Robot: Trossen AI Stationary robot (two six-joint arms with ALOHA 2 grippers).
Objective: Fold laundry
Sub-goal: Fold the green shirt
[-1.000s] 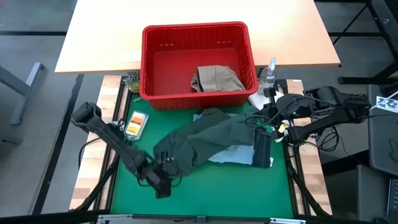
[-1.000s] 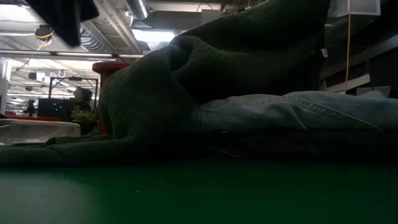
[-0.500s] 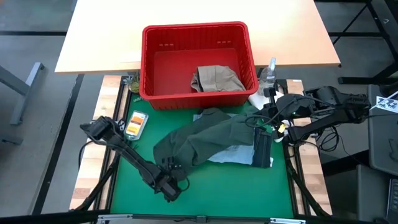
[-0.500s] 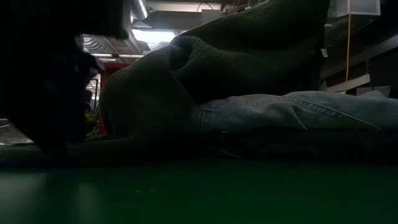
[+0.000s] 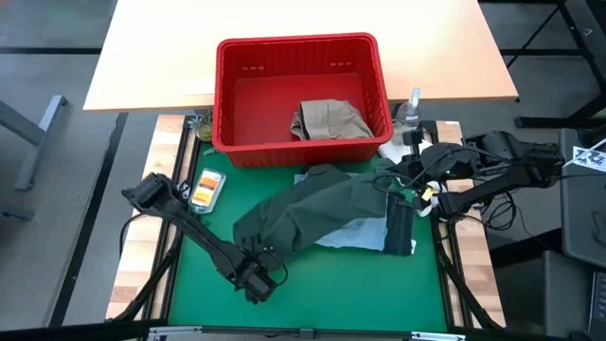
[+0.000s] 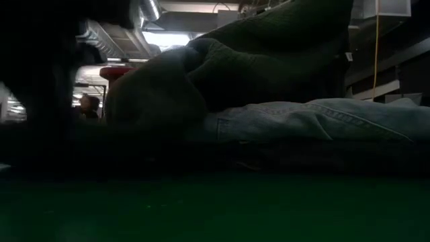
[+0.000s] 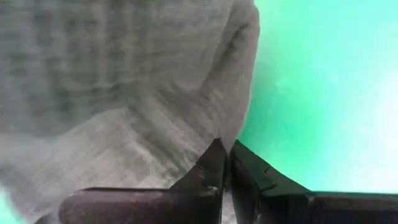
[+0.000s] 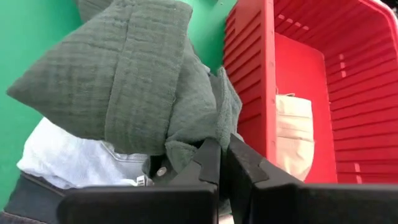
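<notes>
The left gripper (image 5: 258, 277) is seen low over the green mat (image 5: 331, 284) at the near left corner of the dark olive green piece (image 5: 308, 213). In the left wrist view its two fingers (image 7: 214, 165) are brought together tip to tip on the edge of the olive cloth, so the jaws are clamped on that corner (only a thin fold of fabric lies between them). From table height this arm shows only as a dark mass at the left.

The right gripper (image 5: 409, 183) is held at the far right end of the same garment, beside the red basket (image 5: 227, 95). In the right wrist view its fingers (image 8: 211, 158) are pressed together on a bunched fold of the olive cloth, just beside the basket wall.

The olive piece is spread slantwise across the mat, from the left gripper up toward the basket. Light blue denim (image 5: 355, 232) is seen under its right part, and in the low view it lies beneath the raised olive folds. A dark navy folded garment (image 5: 399, 228) lies on the mat at the right, touching the denim. A beige khaki piece (image 5: 329, 119) rests inside the basket, toward its near right corner. A small orange-and-white item (image 5: 205, 188) lies at the mat's left edge.
</notes>
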